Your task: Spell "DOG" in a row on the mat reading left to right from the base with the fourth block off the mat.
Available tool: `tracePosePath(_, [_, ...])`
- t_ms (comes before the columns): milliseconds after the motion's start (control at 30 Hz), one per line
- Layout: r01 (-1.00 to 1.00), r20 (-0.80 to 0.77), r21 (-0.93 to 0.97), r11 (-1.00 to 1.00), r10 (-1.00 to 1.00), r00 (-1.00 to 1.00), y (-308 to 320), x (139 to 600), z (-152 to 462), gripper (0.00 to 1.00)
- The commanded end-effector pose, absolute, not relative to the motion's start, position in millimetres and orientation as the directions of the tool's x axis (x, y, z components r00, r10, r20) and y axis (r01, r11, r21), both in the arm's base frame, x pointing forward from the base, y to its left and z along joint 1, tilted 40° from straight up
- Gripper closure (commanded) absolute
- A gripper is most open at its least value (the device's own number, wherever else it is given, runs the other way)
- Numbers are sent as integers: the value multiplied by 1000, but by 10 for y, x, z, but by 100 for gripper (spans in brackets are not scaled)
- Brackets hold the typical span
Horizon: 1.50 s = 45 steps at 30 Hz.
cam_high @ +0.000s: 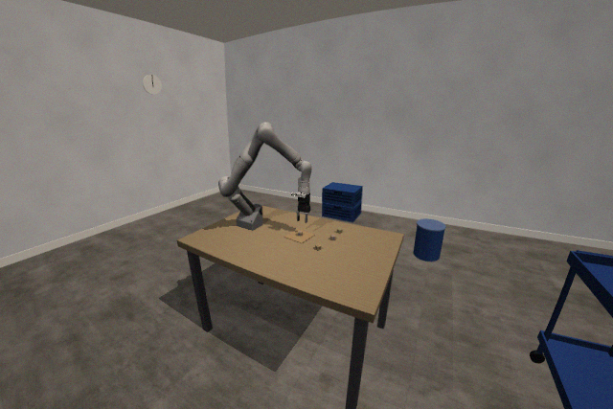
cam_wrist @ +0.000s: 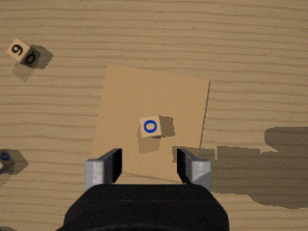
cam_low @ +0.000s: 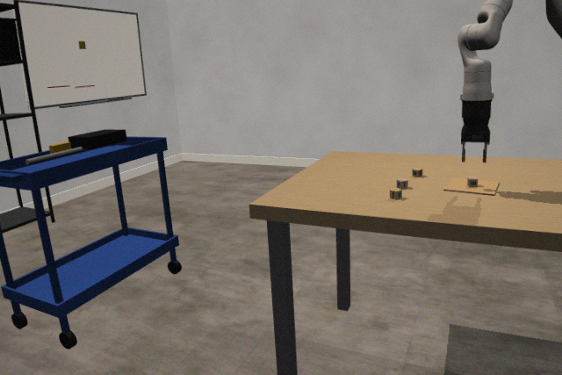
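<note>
A block with a blue O on top (cam_high: pixel 299 234) (cam_low: pixel 472 182) (cam_wrist: pixel 150 126) stands on the thin tan mat (cam_high: pixel 302 239) (cam_low: pixel 453 187) (cam_wrist: pixel 122 91), near its middle. A block with black marks (cam_high: pixel 317 247) (cam_low: pixel 417 172) (cam_wrist: pixel 17 49) stands off the mat; its top mark resembles a 9 or G. A block with blue marks (cam_high: pixel 332 238) (cam_low: pixel 402 183) (cam_wrist: pixel 2 163) is off the mat, cut by the wrist view's left edge. A block with greenish sides (cam_high: pixel 339 230) (cam_low: pixel 395 193) is also off the mat; its letter is unreadable. My gripper (cam_high: pixel 302 219) (cam_low: pixel 474 160) (cam_wrist: pixel 149 160) is open and empty, well above the table beside the O block.
The wooden table (cam_high: pixel 257 256) (cam_low: pixel 327 198) carries the robot's base (cam_high: pixel 250 219). The three blocks off the mat lie on the side away from the base. A blue trolley (cam_high: pixel 578 345) (cam_low: pixel 109 153), blue crates (cam_high: pixel 341 201) and a blue bin (cam_high: pixel 428 240) stand clear of the table.
</note>
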State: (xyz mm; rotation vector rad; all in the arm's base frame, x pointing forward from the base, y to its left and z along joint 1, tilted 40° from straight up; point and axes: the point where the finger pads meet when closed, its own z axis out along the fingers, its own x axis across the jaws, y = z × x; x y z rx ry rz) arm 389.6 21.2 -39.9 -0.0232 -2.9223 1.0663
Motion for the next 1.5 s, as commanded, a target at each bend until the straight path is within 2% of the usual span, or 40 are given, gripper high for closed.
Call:
tracePosePath(0, [3, 23, -643, 766, 23, -999, 221, 3901, -396, 0])
tracePosePath(267, [2, 23, -641, 768, 21, -1000, 189, 4069, -371, 0])
tracePosePath(567, [1, 21, -639, 769, 18, -1000, -339, 5264, -2, 0])
tracePosePath(700, [3, 21, -642, 766, 21, -1000, -560, 5538, 145, 0])
tracePosePath(1467, [3, 21, -643, 766, 22, -1000, -590, 5571, 164, 0])
